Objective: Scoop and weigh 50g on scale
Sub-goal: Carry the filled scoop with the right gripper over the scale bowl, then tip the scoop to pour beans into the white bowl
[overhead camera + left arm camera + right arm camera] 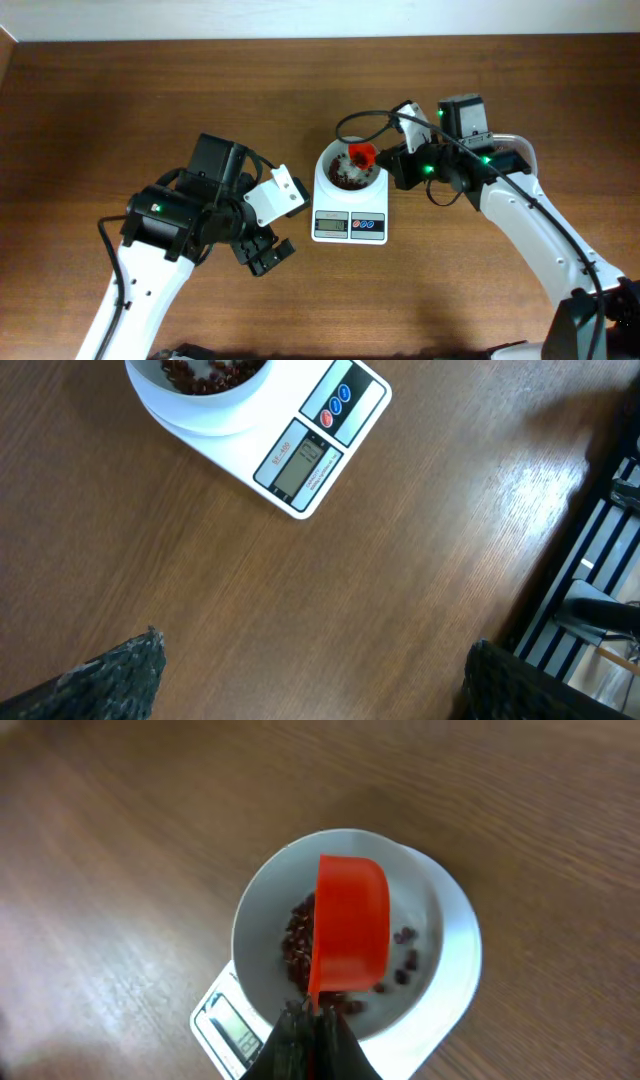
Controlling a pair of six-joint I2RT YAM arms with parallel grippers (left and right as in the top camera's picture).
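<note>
Wooden table (150, 100), beans (298, 945) on scale (349, 226), right gripper (315, 1032) clamping red scoop (350, 925)

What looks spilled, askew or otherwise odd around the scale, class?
Nothing stands out. The beans lie inside the bowl on the scale, none shows on the table, and the right claw holds the red scoop over the bowl.

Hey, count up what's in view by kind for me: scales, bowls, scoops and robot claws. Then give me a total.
scale: 1
bowls: 2
red scoop: 1
claws: 2 (left claw open, right claw shut on the red scoop)
Total: 6
</note>
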